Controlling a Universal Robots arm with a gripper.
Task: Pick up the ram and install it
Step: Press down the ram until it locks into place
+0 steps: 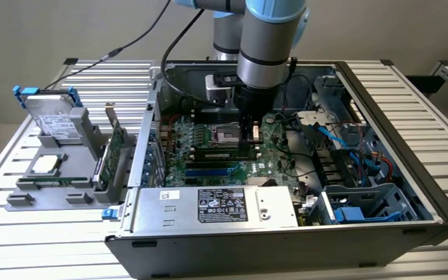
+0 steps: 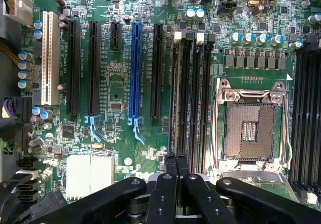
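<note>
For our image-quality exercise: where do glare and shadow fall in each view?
Exterior view: even light, pale glare on the hard drive, the open case's interior shaded. Wrist view: bright motherboard, sheen on the socket frame, dark shut gripper.

The motherboard [image 2: 125,83] is a green, faintly glossy circuit board carrying matt black, blue and white plastic slots, and its processor socket [image 2: 250,128], at about three o'clock in the wrist view, is framed in bright polished metal. The gripper [image 2: 175,166] fingers are smooth black plastic or coated metal with a soft sheen. In the exterior view the computer case [image 1: 395,116] is dull grey sheet metal, the power supply [image 1: 216,207] at six o'clock bare silvery metal with a paper-like label, and the table [image 1: 45,245] ribbed matt aluminium.
</note>
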